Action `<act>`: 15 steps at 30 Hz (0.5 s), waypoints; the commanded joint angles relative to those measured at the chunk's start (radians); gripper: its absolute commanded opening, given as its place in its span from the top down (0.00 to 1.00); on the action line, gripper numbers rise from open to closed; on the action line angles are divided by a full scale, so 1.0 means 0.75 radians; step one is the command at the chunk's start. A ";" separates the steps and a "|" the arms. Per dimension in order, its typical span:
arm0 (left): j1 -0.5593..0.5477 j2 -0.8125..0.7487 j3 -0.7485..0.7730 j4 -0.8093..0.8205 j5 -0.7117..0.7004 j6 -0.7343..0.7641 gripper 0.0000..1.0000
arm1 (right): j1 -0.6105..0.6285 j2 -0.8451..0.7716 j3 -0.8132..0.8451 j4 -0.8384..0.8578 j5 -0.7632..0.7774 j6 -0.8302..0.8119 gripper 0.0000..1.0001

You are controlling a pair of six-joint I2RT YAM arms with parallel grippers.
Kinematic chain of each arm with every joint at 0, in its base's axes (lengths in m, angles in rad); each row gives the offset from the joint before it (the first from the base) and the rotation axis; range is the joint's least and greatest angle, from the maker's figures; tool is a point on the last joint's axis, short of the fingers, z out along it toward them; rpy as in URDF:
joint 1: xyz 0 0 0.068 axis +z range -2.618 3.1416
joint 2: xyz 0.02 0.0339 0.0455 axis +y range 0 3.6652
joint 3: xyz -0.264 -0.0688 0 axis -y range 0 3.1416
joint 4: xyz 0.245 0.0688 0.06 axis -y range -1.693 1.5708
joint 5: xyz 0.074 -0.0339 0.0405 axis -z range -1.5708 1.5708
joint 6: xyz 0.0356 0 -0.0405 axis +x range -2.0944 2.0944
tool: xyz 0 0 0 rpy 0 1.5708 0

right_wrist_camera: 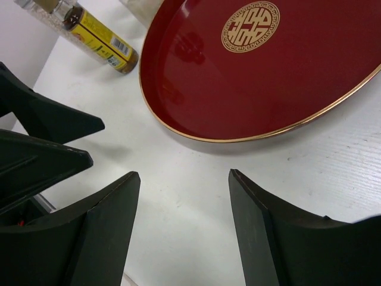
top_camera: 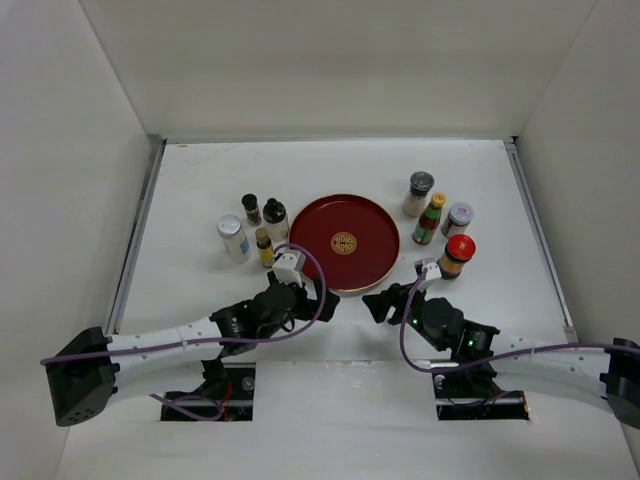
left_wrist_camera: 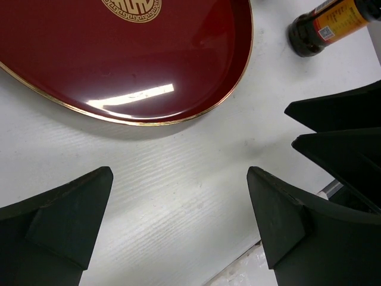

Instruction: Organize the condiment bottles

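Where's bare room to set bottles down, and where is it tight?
The red tray holds nothing. Bare table runs behind it to the far wall. Crowded: four bottles left of it, four more right, open jaws at its near rim.

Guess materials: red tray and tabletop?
Red tray: glossy lacquer or plastic, likely; sharp light reflection, gold rim line. Tabletop: matte white, fine parallel ridges; maybe corrugated plastic board or painted wood, can't tell.

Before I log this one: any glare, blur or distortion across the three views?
Top external: even light, sharp, soft shadows. Left wrist: a bright glare streak on the red tray. Right wrist: dim reflections in the tray, and the upright yellow-labelled bottle looks slanted by the wide lens.
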 commanded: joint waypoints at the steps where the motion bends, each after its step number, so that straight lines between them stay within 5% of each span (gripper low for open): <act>1: 0.010 -0.002 0.078 0.045 -0.009 0.017 0.00 | 0.000 -0.011 -0.016 0.072 0.027 0.017 0.32; 9: 0.008 -0.036 0.186 -0.022 -0.103 0.137 0.00 | 0.002 -0.013 -0.010 0.058 0.049 0.013 0.35; 15: 0.057 -0.171 0.347 -0.161 -0.328 0.313 0.00 | 0.002 -0.017 0.010 -0.005 0.060 0.017 0.80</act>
